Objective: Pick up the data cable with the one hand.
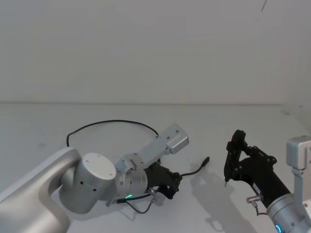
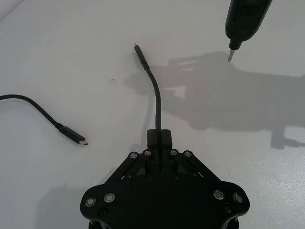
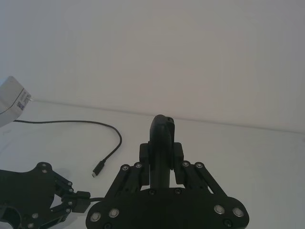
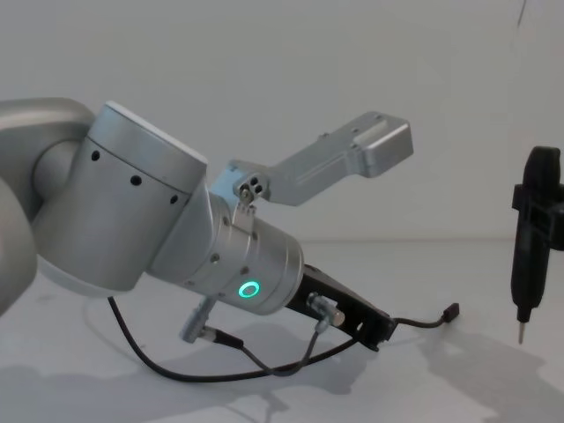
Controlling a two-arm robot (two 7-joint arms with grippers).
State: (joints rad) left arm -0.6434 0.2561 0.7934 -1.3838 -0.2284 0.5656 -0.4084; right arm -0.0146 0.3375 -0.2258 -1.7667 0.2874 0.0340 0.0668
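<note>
The left gripper (image 1: 176, 180) sits low over the white table (image 1: 252, 121), fingers pinched tight on the data cable (image 2: 156, 93) a little behind one plug (image 2: 140, 53) — that plug juts out ahead. The right gripper (image 1: 227, 175) hangs off to the right, fingers pressed together, pointing level, apart from the plug. Farther back, the cable loops across the table behind the left arm.

a plain white wall (image 1: 155, 48) stands behind a white table (image 1: 272, 121); soft grey shadows (image 2: 228, 100) lie across it.
</note>
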